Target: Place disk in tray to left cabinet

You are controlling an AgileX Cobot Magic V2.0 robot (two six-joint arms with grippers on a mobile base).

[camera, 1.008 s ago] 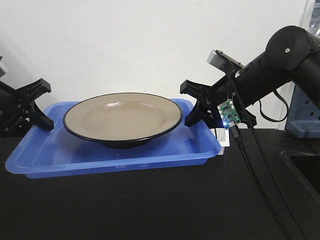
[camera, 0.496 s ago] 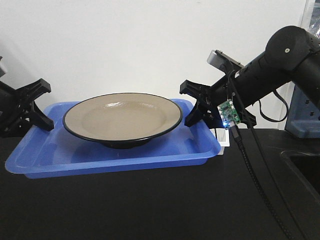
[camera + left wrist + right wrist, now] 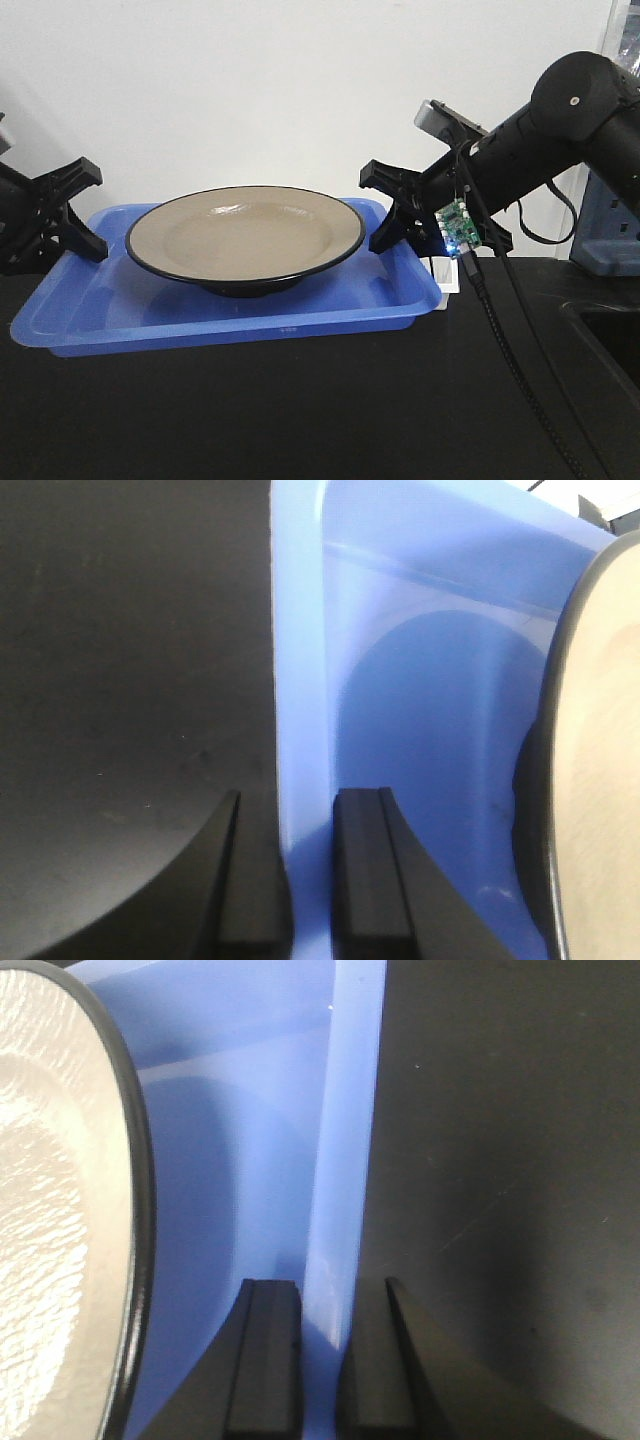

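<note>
The glossy tan, black-rimmed round disk (image 3: 245,235) already sits in the shallow bright blue plastic tray (image 3: 230,320). The left gripper (image 3: 70,215) and right gripper (image 3: 395,210) each pinch an end rim. Carrying it to the left cabinet, unseen here, remains.

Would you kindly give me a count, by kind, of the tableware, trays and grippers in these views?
disk: 1
blue tray: 1
grippers: 2, the left gripper and the right gripper, one on each end rim of the blue tray
total: 4
</note>
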